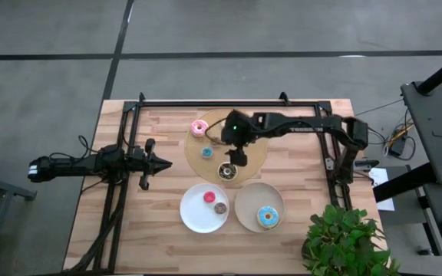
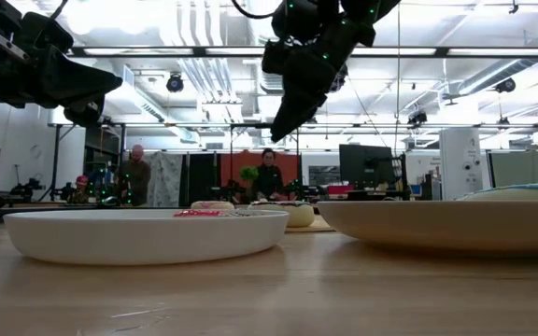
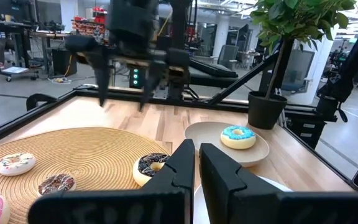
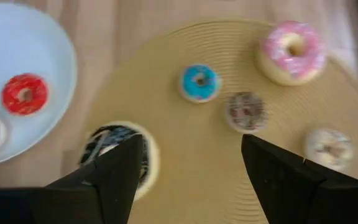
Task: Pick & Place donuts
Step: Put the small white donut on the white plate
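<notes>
I run a two-armed robot at a wooden table, moving toy donuts from a round woven board (image 1: 256, 157) onto two plates. The board is my landmark.

The right gripper (image 1: 239, 156) hovers above the board with its fingers spread wide and nothing between them. The chocolate donut (image 1: 227, 172) lies just beneath it, at the board's edge nearest the plates. Also on the board are a pink donut (image 1: 199, 128) at the far-left edge, a tiny blue one (image 1: 207, 152) near the middle, and two more tiny ones, best seen from the right wrist: brown (image 4: 246, 111) and tan (image 4: 329, 147).

Beside the board, the white plate (image 1: 192, 216) holds a tiny red donut (image 1: 209, 198) and another tiny brown one (image 1: 220, 208). The second plate (image 1: 245, 207) holds the light blue donut (image 1: 267, 217).

The left gripper (image 1: 159, 162) waits well to the board's left, fingers pressed together, empty.

I judge that the chocolate donut is next: lower the open fingers around it, squeeze gently, and lift.
</notes>
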You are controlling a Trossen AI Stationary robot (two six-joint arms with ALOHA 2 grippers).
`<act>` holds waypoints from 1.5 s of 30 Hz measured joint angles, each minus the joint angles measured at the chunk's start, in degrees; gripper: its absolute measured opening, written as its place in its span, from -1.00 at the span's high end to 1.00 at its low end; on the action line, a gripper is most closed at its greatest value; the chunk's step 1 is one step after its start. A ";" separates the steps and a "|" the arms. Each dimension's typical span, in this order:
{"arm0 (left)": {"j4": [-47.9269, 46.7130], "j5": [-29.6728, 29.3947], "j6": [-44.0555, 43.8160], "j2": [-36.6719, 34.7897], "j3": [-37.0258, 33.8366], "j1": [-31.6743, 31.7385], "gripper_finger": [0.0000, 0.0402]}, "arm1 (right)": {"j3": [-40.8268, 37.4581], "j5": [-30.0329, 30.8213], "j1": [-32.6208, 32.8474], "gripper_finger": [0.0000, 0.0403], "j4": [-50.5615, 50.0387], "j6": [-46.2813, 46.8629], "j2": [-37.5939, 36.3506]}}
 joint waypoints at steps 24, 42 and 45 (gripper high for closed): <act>0.01 0.00 0.00 0.01 0.01 0.00 1.00 | 0.46 0.00 -5.47 -0.30 -3.04 -1.77 -0.67; 0.00 0.00 0.00 0.01 0.00 0.00 1.00 | 0.46 -0.02 -5.58 -0.26 -2.91 -3.69 -0.67; 0.00 0.00 0.00 0.00 0.00 -0.02 1.00 | 0.46 -0.02 -5.58 -0.26 -2.91 -3.69 -0.67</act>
